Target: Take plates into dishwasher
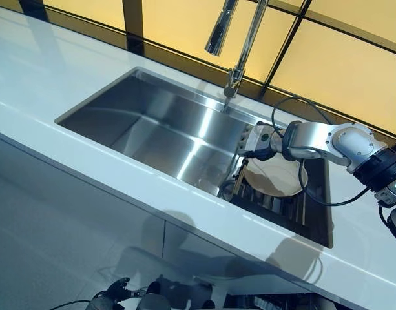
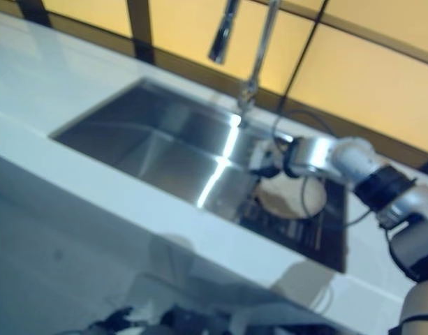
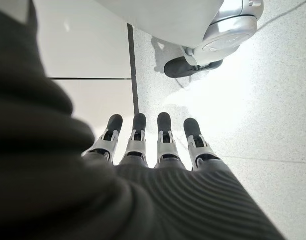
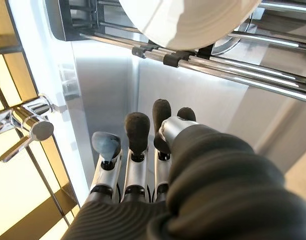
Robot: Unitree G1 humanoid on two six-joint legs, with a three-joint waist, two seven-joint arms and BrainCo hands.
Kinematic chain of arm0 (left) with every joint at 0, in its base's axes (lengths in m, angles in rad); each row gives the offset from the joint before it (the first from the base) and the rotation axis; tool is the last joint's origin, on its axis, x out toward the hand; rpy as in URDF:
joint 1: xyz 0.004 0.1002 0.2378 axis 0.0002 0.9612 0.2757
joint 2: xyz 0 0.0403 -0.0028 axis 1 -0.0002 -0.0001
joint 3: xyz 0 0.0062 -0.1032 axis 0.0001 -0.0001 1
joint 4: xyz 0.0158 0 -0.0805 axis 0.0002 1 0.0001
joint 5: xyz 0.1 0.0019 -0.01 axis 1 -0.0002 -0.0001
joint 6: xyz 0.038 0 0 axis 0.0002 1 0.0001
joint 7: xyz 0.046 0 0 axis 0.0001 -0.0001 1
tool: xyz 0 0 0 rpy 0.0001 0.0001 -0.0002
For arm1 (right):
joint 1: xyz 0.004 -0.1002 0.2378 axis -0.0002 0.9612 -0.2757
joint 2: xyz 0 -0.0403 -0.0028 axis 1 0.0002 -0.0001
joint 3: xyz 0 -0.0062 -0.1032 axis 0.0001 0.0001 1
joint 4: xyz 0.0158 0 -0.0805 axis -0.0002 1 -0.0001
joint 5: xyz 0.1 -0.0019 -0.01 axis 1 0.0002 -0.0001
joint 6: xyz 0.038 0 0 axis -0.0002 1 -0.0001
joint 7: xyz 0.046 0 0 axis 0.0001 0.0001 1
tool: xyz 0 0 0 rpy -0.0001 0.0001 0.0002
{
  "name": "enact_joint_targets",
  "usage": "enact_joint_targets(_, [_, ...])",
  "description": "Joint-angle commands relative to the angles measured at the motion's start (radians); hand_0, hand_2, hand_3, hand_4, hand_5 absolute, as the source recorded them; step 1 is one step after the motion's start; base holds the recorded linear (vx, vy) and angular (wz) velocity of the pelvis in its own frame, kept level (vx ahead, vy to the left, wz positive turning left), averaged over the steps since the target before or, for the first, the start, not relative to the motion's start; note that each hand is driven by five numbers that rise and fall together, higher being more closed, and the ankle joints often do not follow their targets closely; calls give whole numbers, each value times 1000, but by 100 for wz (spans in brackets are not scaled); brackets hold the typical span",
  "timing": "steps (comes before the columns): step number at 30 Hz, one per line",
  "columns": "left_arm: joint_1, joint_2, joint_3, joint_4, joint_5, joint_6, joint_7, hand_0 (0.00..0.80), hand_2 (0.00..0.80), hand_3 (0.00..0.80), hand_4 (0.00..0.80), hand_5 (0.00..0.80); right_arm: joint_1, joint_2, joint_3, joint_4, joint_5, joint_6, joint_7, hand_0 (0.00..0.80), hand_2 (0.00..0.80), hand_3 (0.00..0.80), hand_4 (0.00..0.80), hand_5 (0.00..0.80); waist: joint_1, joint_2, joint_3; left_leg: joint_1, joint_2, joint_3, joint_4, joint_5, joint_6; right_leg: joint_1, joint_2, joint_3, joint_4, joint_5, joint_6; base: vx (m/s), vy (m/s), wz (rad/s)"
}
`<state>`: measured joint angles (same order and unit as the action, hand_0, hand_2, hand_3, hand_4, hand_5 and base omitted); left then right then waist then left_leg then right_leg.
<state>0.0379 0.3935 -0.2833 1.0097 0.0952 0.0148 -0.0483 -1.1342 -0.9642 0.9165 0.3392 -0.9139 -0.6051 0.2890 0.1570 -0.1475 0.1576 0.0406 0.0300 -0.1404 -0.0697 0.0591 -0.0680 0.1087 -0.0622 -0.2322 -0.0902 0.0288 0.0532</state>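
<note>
- Step in hand: the reach. The right hand (image 4: 143, 150) hovers over the sink (image 1: 152, 123), fingers curled and nearly shut, holding nothing, just beside the plate (image 1: 274, 175).
- The plate lies face up, nearly flat, on the dark drying rack (image 1: 301, 210) at the sink's right end. It is round, so no long axis; its rim faces the fingertips.
- Next, probably: slide fingers under the near rim, thumb on top.
- Left hand (image 3: 153, 145) hangs low near the floor, fingers straight, idle.

Right hand (image 4: 143, 165) nearly shut, outstretched; left hand (image 3: 153, 150) open, lowered.
</note>
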Motion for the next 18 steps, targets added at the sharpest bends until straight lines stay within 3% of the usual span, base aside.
enact_joint_targets(1, [-15,22,-30,8,6,-2,0,0,0,0,0,0,-18,-77,7,14,21,25,-5,800,800,800,800,800,15,-25,-5,6,-37,92,51,-72,56,-11,26,28,45,-22,-6,-10,34,0])
enact_joint_targets(2, [-13,21,-28,8,8,-3,-1,0,0,0,0,0,-13,-80,3,14,34,31,5,800,800,800,800,800,13,-24,-7,7,-37,93,49,-71,56,-11,26,29,45,-22,-6,-10,42,0])
enact_joint_targets(3, [-11,19,-27,6,9,-3,0,0,0,0,0,0,-2,-83,-4,14,67,55,18,201,201,201,201,201,11,-22,-8,9,-38,94,47,-71,56,-10,25,30,44,-21,-5,-12,48,0])
enact_joint_targets(4, [-10,18,-29,6,4,-4,2,0,0,0,0,0,4,-87,-10,12,93,69,21,0,0,0,0,0,9,-20,-9,10,-38,96,45,-70,57,-10,24,31,43,-20,-5,-15,56,0])
enact_joint_targets(8, [-4,9,-22,3,-4,-8,5,0,0,0,0,0,52,-114,-66,4,248,214,52,0,0,0,0,0,-5,-13,-9,16,-37,101,40,-70,58,-11,20,35,45,-18,-2,-13,62,0])
enact_joint_targets(9, [0,1,-13,8,-13,-14,11,0,0,0,0,0,90,-128,-120,-21,354,323,67,0,0,0,0,0,-16,-8,-7,17,-38,105,40,-70,58,-13,18,39,47,-17,-1,-11,93,0])
enact_joint_targets(11, [2,-1,-4,8,-17,-14,12,0,0,0,0,0,135,-132,-179,-43,408,366,82,0,0,0,0,0,-24,-6,-5,18,-39,108,40,-71,59,-15,17,44,50,-17,0,-19,65,0])
enact_joint_targets(12, [7,-5,10,14,-24,-18,14,0,0,0,0,0,226,-141,-289,-101,483,437,114,0,0,0,0,0,-42,1,1,19,-38,115,41,-73,62,-21,14,52,55,-15,2,-42,57,0])
enact_joint_targets(18, [1,-14,49,22,-35,-27,16,0,0,0,0,0,422,-144,-504,-220,522,531,185,0,0,0,0,0,-81,13,17,24,-38,140,42,-80,68,-34,12,72,67,-16,4,-48,45,-1])
